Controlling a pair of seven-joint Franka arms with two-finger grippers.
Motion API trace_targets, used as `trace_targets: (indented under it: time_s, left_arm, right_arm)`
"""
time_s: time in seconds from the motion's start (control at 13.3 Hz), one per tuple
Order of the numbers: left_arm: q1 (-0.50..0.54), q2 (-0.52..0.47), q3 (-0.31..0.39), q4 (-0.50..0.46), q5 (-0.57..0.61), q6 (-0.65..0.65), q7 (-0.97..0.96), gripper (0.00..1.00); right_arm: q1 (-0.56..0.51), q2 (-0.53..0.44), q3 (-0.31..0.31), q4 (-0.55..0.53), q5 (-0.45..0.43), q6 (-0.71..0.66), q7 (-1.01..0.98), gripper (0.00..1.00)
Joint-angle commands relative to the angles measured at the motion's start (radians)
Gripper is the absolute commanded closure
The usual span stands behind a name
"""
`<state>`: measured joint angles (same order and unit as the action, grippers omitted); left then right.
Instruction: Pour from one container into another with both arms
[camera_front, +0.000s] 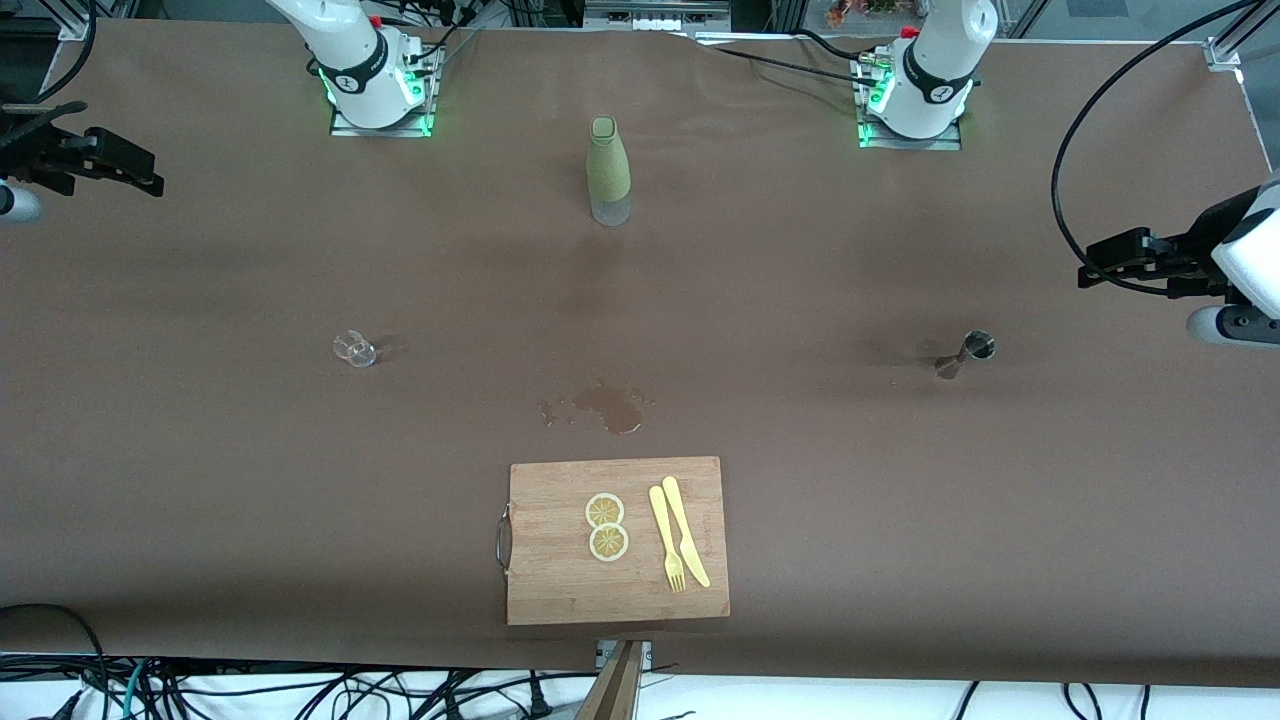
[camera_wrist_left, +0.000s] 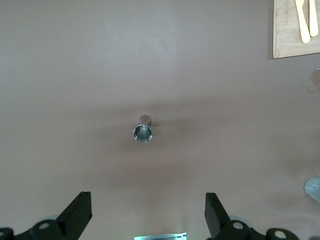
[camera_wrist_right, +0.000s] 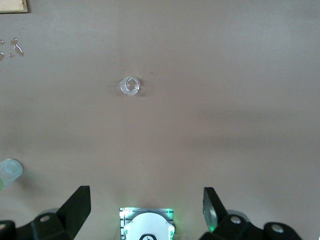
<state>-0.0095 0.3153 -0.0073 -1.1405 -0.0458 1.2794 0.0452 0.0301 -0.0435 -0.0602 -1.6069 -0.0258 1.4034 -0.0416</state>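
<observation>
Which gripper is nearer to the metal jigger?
Left. The left gripper hangs open above the table at its own end, close to the jigger. The right gripper hangs open at the table's right-arm end.

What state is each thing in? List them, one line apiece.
Green-sleeved glass bottle: upright, uncapped.
Small clear glass: upright, looks empty.
Steel hourglass-shaped jigger: upright, untouched.
Brown tablecloth: wet puddle in the middle.
Left claw: open, empty, over the jigger.
Right claw: open, empty, over the glass.
</observation>
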Motion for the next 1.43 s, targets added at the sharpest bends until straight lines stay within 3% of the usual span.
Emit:
trace_targets:
  time_s: [0.0,0.53,1.36]
  left_arm:
    - [0.003,-0.025,-0.01,-0.03,0.018,0.02,-0.013,0.0]
    - [0.002,-0.024,-0.01,-0.03,0.021,0.02,-0.013,0.0]
    - [0.002,-0.024,-0.01,-0.03,0.018,0.018,-0.013,0.0]
  right_arm:
    - [-0.007,0.016,-0.001,0.03,0.018,-0.012,-0.015,0.0]
    - [0.004,0.045,0.006,0.028,0.021,-0.021,-0.064,0.0]
    - [0.002,0.043,0.005,0.03,0.041,-0.02,0.032,0.0]
